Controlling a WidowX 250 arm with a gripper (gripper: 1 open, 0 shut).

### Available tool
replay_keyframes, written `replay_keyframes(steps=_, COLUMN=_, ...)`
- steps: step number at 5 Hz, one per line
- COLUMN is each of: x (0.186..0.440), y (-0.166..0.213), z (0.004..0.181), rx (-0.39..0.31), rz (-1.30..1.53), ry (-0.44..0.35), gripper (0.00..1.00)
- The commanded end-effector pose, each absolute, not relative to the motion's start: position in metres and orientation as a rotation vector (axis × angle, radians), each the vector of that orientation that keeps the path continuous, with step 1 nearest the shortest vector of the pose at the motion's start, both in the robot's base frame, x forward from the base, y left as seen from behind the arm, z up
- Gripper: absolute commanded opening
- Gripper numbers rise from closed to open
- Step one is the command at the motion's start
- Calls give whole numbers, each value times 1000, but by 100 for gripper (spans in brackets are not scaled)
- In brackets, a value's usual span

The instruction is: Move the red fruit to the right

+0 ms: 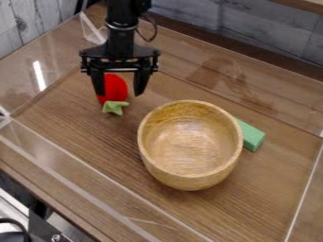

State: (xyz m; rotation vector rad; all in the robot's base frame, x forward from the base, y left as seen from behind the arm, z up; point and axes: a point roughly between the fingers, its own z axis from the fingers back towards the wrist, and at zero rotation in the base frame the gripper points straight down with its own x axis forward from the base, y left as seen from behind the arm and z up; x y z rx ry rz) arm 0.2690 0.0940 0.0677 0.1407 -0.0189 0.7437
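clear acrylic walls [76, 175] box in my workspace, the nearest one running low across the front edge and another rising on the left. inside them i see wood-grain table [89, 142], with bare boards in the near left corner and along the front. the wooden bowl [190, 144] takes up the near right middle, and a flat green block [254, 137] sits just beside its right rim, seemingly touching it. behind the bowl and to its right the table surface is free up to the far wall of grey planks [252, 28].

left of the bowl and farther back lies the red fruit [115, 90]. it rests on the table, near the bowl's left rim but apart from it. the claw [121, 83] points straight down over it, jaws spread wide to either side of the fruit. i can't see either finger pressing the fruit, so i read it as gripping nothing.

the fruit is small, rounded and bright red, with a pale green leafy cap [115, 108] pointing toward me at its near end. it is much smaller than the bowl.
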Motion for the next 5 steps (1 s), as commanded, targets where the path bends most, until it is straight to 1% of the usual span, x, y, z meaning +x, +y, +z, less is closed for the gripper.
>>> replay_keyframes(steps=1, x=271, y=101, z=84, rx=143, rz=703, ry=-83, gripper=100)
replay_keyframes(steps=3, x=261, y=128, z=71, rx=145, rz=621, ry=-90, gripper=100)
replay_keyframes(steps=4, x=266, y=133, z=71, rx=147, rz=613, ry=-93, gripper=100)
replay_keyframes(steps=5, x=268, y=126, z=67, rx=146, rz=598, ry=-91, gripper=0)
